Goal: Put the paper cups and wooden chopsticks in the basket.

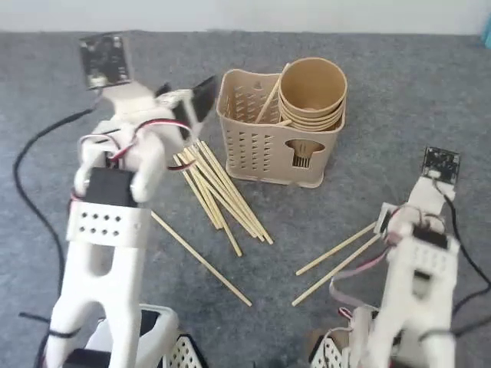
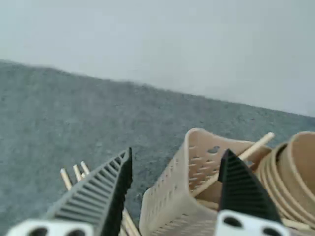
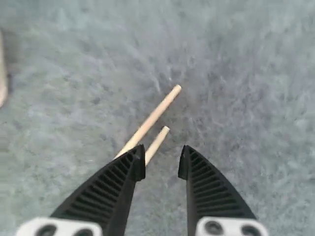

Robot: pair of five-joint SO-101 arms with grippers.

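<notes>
The left arm leans forward from the near left, its tool point(image 2: 178, 152) released with jaws spread wide, raised just beside the basket point(image 1: 261, 146) and over the far ends of the fanned chopstick pile point(image 1: 219, 188). The stacked paper cups point(image 1: 313, 92) and one leaning chopstick point(image 1: 268, 101) sit inside the basket. The right arm bends low at the near right, its tool point(image 3: 162, 148) slightly parted and empty at the ends of two chopsticks point(image 1: 337, 257) on the table point(image 1: 399, 100), with bare table right of the basket and behind it.

Soft, even light; faint shadows
</notes>
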